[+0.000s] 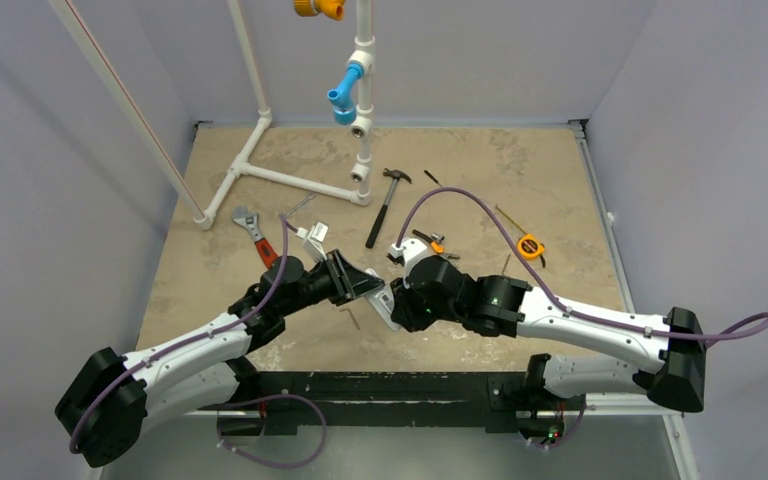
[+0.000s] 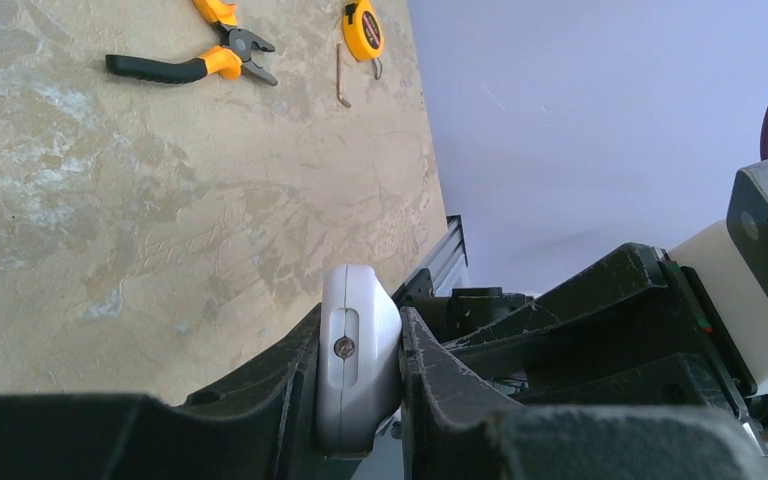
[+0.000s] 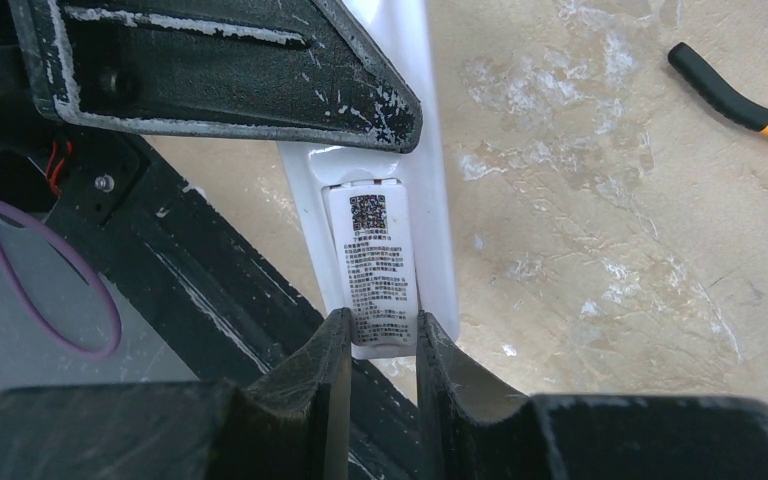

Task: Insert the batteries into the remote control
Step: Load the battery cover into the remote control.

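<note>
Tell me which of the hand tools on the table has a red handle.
The adjustable wrench, left of the hammer beside the white pipe frame. The hammer's handle is black; the pliers' handles are orange and black.

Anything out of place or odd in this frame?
Nothing spilled or broken. The remote is held in mid-air, clamped by the left gripper, and its labelled back panel juts slightly past its end, pinched by the right gripper. No batteries show in any view.

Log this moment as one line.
left pincer: shut on remote control | right pincer: astride labelled back cover, grip unclear | batteries: not in view
</note>
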